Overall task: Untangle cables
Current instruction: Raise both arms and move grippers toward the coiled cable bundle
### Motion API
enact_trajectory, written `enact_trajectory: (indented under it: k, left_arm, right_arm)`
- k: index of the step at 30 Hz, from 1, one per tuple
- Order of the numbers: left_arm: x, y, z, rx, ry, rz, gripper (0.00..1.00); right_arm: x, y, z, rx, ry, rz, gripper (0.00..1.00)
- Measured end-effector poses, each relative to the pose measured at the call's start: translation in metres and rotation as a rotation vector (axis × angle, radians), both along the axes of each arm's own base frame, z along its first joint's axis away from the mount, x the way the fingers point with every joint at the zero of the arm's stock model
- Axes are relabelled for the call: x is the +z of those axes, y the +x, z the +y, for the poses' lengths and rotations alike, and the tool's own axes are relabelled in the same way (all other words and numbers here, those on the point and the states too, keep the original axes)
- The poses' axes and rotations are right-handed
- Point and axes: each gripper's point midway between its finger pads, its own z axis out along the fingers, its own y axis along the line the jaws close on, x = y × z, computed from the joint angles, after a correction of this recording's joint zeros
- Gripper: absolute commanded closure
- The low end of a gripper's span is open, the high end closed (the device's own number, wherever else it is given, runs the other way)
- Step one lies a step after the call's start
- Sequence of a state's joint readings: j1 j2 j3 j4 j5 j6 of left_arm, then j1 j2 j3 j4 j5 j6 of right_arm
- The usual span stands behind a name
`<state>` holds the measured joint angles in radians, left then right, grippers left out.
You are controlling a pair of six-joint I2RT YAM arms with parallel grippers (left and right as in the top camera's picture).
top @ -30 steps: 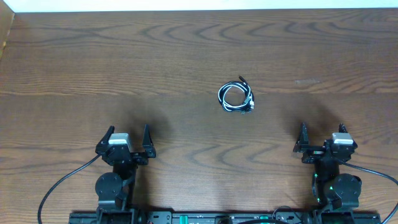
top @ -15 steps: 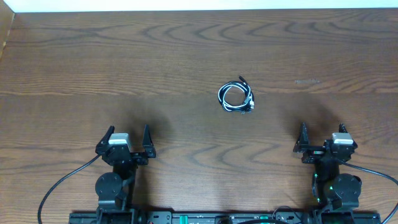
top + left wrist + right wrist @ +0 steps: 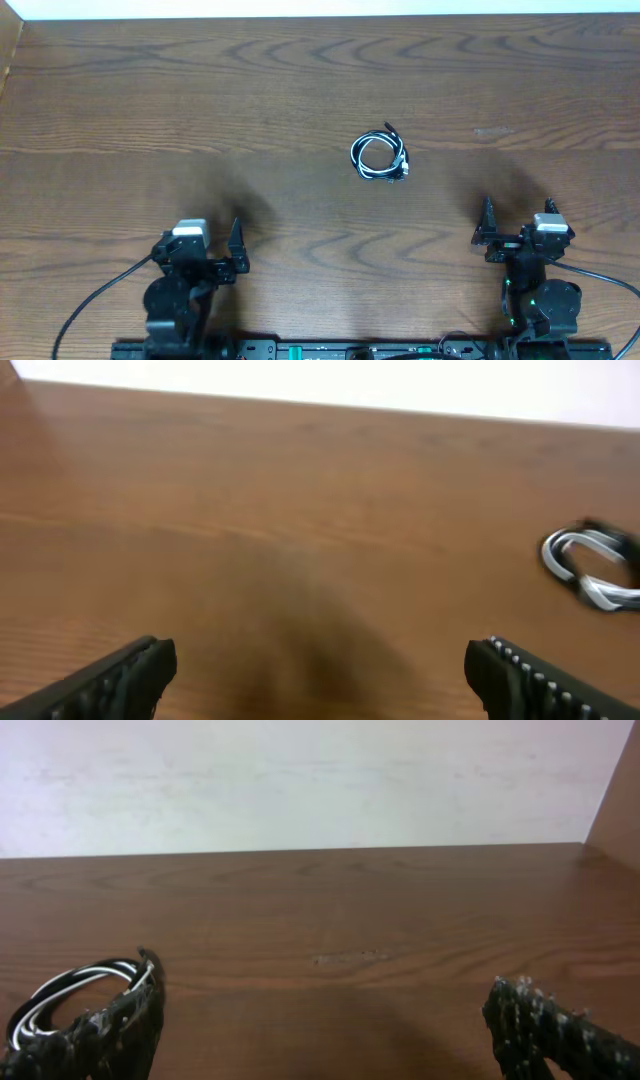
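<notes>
A: Where is the thing?

B: A small coil of thin black and white cables (image 3: 380,157) lies flat on the brown wood-grain table (image 3: 150,100). It is right of centre and ahead of both arms, nearer the right one. Nothing touches it.

A: Pincers?

B: The left pincer (image 3: 200,238) has its jaws wide apart and empty, well back from the coil. The right pincer (image 3: 518,212) is spread the same way, with nothing between.

A: How will it handle?

B: My guess is light, limp and smooth-sheathed. It should slide across the wood rather than resist, so one pincer likely pins while the other draws. The best hold looks like the black tail (image 3: 389,129) poking out at the far side, or else an outer loop. A hard pull may tighten the snarl.

A: What can't you make out?

B: I can't tell the number of cords or where they cross, as it is all too small from overhead. The clump at the coil's right side could be plugs, but that is unclear. The left wrist view is blurred, with the cables (image 3: 590,565) cut off at its right edge. In the right wrist view, one dark finger (image 3: 110,1030) covers the near part of the cables (image 3: 70,1000).
</notes>
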<state>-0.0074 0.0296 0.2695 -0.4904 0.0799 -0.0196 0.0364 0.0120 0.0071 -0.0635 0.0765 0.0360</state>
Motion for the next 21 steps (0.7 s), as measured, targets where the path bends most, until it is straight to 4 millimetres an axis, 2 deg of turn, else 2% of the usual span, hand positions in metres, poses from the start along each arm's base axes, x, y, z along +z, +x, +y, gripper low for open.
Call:
enact_trajectory:
  k: [3, 6, 9, 14, 18, 21]
  left_arm:
    - [0.028, -0.006, 0.0, 0.004, -0.014, -0.033, 0.02]
    - [0.046, -0.01, -0.001, 0.005, -0.034, -0.021, 0.02]
    - [0.052, -0.01, -0.005, -0.013, -0.056, 0.025, 0.02]
    - [0.047, -0.008, -0.011, -0.033, -0.079, 0.188, 0.02]
    - [0.051, -0.01, -0.012, -0.036, -0.084, 0.321, 0.02]
    - [0.07, -0.008, -0.013, -0.038, -0.085, 0.34, 0.02]
  right_arm:
    - [0.0, 0.0, 0.0, -0.001, 0.0, -0.001, 0.01]
    - [0.002, 0.0, 0.003, 0.016, 0.01, -0.007, 0.01]
    - [0.002, 0.0, 0.015, 0.084, 0.038, -0.007, 0.01]
    - [0.005, -0.004, 0.042, 0.243, 0.085, -0.003, 0.01]
    - [0.031, -0.013, 0.06, 0.348, 0.107, -0.032, 0.01]
    - [0.063, -0.026, 0.067, 0.396, 0.11, -0.056, 0.01]
